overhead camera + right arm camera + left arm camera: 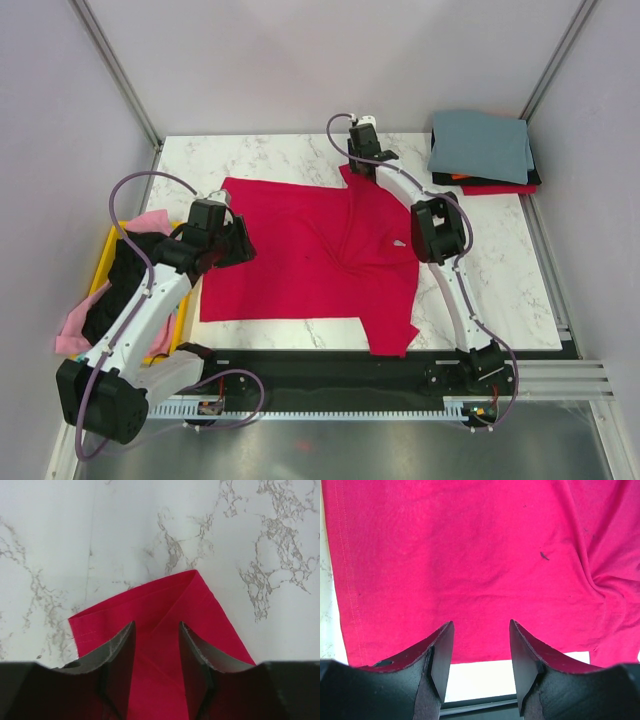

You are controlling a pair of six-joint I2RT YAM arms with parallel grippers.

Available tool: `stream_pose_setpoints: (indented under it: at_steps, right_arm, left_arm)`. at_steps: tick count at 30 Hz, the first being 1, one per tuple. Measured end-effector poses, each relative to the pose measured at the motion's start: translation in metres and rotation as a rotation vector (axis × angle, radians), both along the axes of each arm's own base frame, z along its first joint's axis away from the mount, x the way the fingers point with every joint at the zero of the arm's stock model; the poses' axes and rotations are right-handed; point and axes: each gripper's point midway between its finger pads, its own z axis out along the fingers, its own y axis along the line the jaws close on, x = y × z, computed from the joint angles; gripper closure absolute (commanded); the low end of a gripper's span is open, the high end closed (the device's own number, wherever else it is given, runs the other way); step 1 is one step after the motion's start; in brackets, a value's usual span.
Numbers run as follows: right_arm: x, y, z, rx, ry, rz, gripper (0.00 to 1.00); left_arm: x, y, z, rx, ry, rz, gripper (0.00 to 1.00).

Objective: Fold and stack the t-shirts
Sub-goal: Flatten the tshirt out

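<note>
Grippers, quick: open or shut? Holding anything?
Left gripper: open, above the red shirt, holding nothing.
Right gripper: open, the shirt's sleeve lying between its fingers.

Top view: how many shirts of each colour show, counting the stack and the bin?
Red: 2, spread shirt; red layer in the stack
Grey-blue: 1, top shirt of the stack
Black: 2, black layer in the stack; black shirt in the bin
Pink: 1, pink shirt in the bin
Total: 6; orange sliver in the stack not counted
</note>
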Motion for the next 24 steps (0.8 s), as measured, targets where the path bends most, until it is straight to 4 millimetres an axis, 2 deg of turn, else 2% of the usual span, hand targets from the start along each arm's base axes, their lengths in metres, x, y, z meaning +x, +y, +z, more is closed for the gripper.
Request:
stream_pose_setpoints:
  at_steps: [4, 11, 13, 17, 19, 20, 21, 24]
  right_arm:
    - [-0.002, -0.006, -0.015, -0.003, 0.017, -0.009, 0.54]
    - [-0.002, -0.006, -0.015, 0.009, 0.013, -0.007, 0.62]
    - [-0.002, -0.007, -0.015, 0.006, 0.010, -0.010, 0.66]
    - [-0.006, -0.011, -0.015, -0.002, 0.004, -0.017, 0.88]
    - [-0.009, -0.013, -0.014, -0.002, 0.005, -0.021, 0.86]
    - [-0.011, -0.014, -0.014, -0.005, 0.008, -0.021, 0.75]
    - [-0.012, -0.014, -0.013, -0.004, 0.008, -0.024, 0.70]
    - [-0.012, -0.015, -0.009, -0.007, 0.004, -0.023, 0.66]
  left_arm:
    - [0.000, 0.000, -0.001, 0.001, 0.003, 0.000, 0.45]
    - [0.000, 0.000, -0.003, 0.003, 0.009, -0.001, 0.45]
    - [0.000, 0.000, -0.003, 0.004, 0.010, -0.001, 0.45]
    - [0.001, 0.000, -0.003, 0.004, 0.012, -0.001, 0.45]
    - [0.001, 0.000, -0.003, 0.004, 0.012, -0.001, 0.45]
    - [0.000, 0.000, -0.003, 0.004, 0.012, -0.001, 0.45]
    - [0.000, 0.000, -0.003, 0.003, 0.013, -0.002, 0.45]
    - [0.001, -0.001, -0.005, 0.005, 0.019, -0.003, 0.45]
